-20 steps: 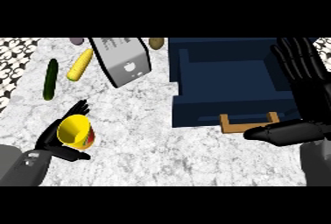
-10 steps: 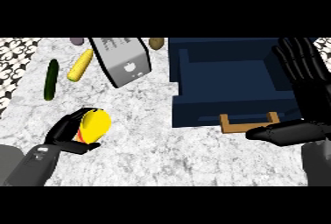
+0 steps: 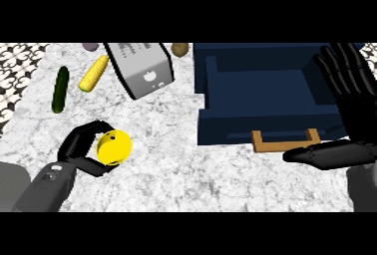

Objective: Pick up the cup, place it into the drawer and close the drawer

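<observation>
My left hand (image 3: 80, 149) is curled round a yellow cup (image 3: 114, 147) at the lower left, holding it above the marble counter. The dark blue drawer (image 3: 254, 84) stands open at the upper right, its wooden handle (image 3: 285, 141) facing me. My right hand (image 3: 346, 94) is open at the right edge, fingers straight up beside the drawer's right wall and thumb (image 3: 324, 153) stretched out just in front of the handle's right half.
A grey tablet-like device (image 3: 143, 69) lies at the top centre. A corn cob (image 3: 94, 73) and a green cucumber (image 3: 60, 89) lie at the upper left. A brown potato (image 3: 180, 48) sits by the drawer's far left corner.
My left hand has carried the yellow cup up and to the right, toward the drawer. The right hand has stayed in place.
</observation>
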